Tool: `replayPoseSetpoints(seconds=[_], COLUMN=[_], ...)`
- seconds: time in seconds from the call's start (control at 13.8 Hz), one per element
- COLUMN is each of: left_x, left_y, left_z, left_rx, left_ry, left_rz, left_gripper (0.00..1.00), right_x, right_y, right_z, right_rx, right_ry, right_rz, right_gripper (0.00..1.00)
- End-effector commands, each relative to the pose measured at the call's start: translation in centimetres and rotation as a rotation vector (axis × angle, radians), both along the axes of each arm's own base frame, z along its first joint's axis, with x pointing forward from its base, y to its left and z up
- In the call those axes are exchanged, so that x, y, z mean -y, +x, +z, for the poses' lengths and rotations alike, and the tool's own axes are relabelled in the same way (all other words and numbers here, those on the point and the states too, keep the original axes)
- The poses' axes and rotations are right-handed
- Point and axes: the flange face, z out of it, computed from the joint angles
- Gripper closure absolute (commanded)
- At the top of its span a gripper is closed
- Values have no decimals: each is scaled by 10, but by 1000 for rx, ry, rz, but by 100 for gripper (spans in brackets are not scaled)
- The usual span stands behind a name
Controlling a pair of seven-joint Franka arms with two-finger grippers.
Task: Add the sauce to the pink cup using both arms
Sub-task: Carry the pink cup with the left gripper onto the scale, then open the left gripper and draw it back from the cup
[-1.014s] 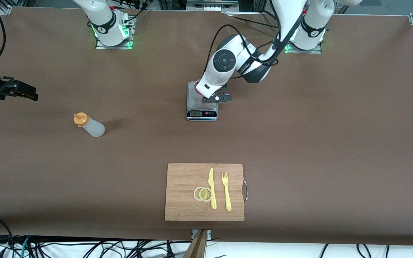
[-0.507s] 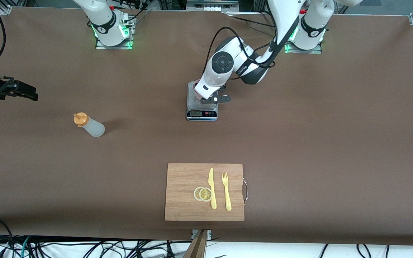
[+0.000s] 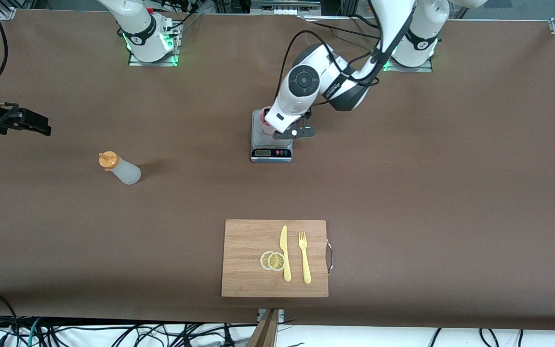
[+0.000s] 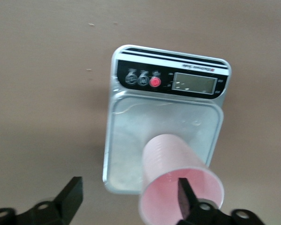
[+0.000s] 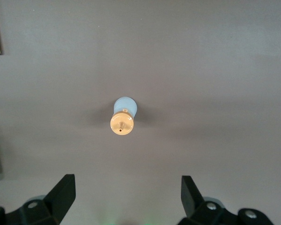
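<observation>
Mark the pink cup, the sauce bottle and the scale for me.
pink cup (image 4: 178, 187): left wrist view, on its side wall.
sauce bottle (image 3: 124, 171): front view, on its translucent body.
scale (image 4: 131, 140): left wrist view, on its bare metal platform.

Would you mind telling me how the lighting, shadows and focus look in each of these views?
Front view: even overhead light, the sauce bottle casting a soft shadow toward the left arm's end of the table. Left wrist view: the pink cup looks slightly soft up close, with faint glare on the scale platform. Right wrist view: flat light, a dim shadow on either side of the bottle, and the right gripper fingers in dark silhouette.
</observation>
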Motion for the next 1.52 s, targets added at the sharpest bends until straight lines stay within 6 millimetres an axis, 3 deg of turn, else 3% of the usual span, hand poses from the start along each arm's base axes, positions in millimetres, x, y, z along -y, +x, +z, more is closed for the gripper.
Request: replayPoseSetpoints(seconds=[0.0,0.29,0.51,0.8,1.01,1.23,1.45], left_x=[-37,-125,-210,-294,-344,-368,-400], left_y=[14,62,88,97,103,105,112], left_z=[49,104,132,177,198,215,222], left_rx=[-13,18,31,56,109,149,164], left_ry=[2,-16,-71,-17,72,178,157], left_rz=[-25,20,-146,-146,-201,-273,-291], left_gripper=[0,0,0,0,0,0,0], right_x=[0,0,2,0,0,-1,-1], right_y=[-2,-2,-2,-2,-2,-2,-2], right_z=[7,7,7,7,7,7,7], right_rx=[9,9,9,9,9,9,9], right_ry=[-6,-8,-8,-8,-7,-7,-6], right_rz=[2,2,-1,-3,-4,-1,0], right_gripper=[0,0,0,0,0,0,0])
